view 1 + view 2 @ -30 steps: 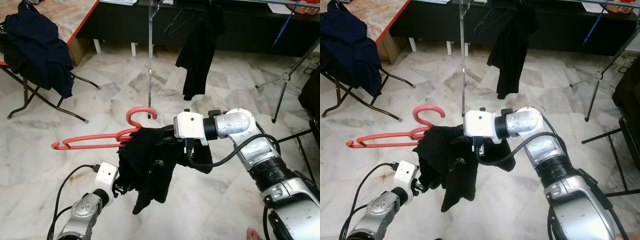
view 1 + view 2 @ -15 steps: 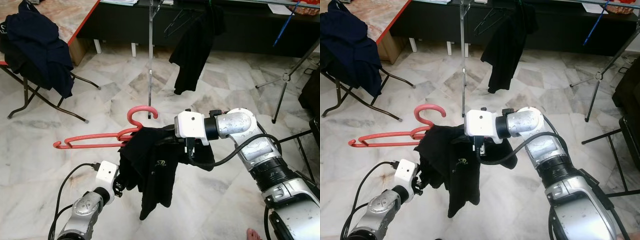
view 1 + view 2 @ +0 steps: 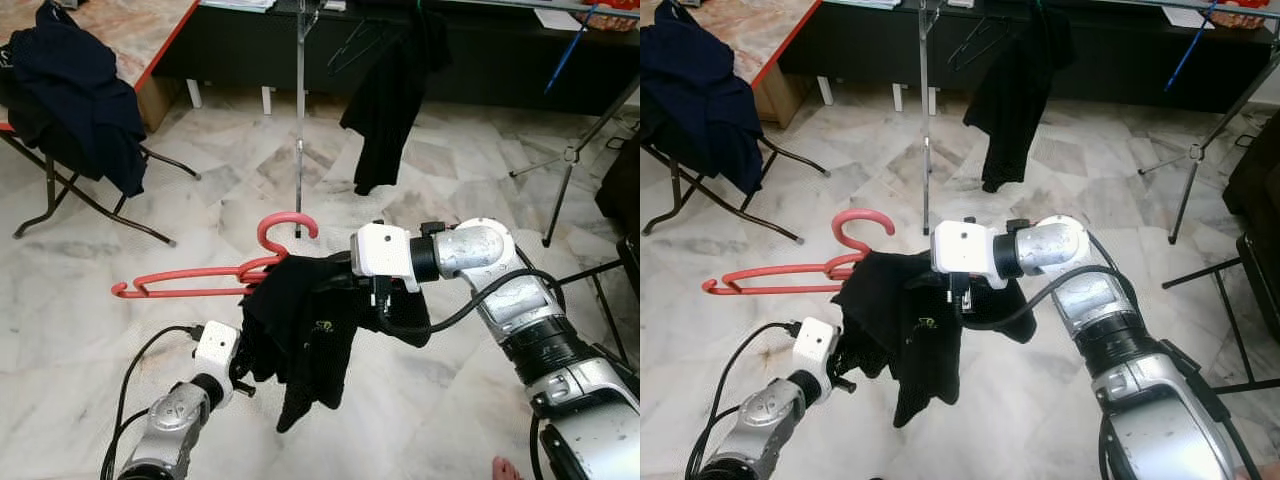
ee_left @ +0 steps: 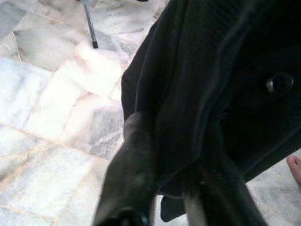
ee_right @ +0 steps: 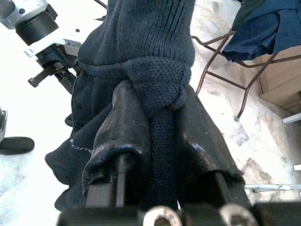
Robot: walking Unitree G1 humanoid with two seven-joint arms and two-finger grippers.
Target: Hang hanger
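Still clamping the black garment [image 3: 305,320] on the red hanger [image 3: 215,280] with right gripper [image 5: 157,136] fingers, left gripper [image 4: 174,174] fingers open at its hem, inching toward the rack pole [image 3: 299,110], hanging not yet begun.

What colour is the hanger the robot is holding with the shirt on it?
The hanger is red, with a black garment draped on it; the left eye view shows it best.

One red hanger [image 3: 190,288]; two robot hands, the left hand [image 3: 243,362] and the right hand [image 3: 335,276]; three dark garments, one on the hanger [image 3: 305,320], one on the rack [image 3: 390,95], one on the chair [image 3: 75,85]; one folding chair [image 3: 60,190]; one table [image 3: 130,30].
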